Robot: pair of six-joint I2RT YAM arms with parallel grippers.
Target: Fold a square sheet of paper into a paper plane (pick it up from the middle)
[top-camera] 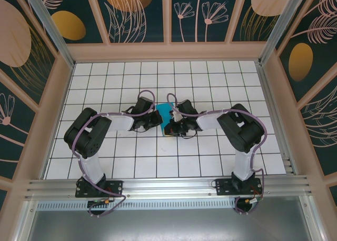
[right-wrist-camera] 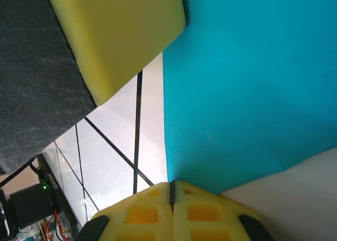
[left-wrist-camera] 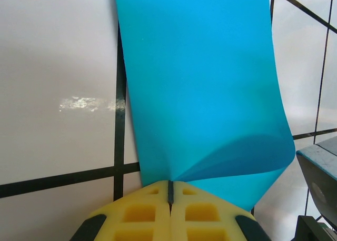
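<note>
Square sheet of paper (top-camera: 167,113), thin bright cyan-blue, sits mid-table on the white grid-tiled table (top-camera: 210,78), right between both arms and partly lifted. Left gripper (left-wrist-camera: 169,191) has its yellow foam jaws pressed together, with the sheet's near edge pinched in the seam. From there the paper runs straight away from the tips, one near corner curling over. Right gripper (right-wrist-camera: 171,191) is also closed, apparently nipping a corner, with the sheet spreading up and to the right of it. Both grippers touch the sheet, so neither is nearer. Next fold likely means carrying one held edge across towards the other.
</note>
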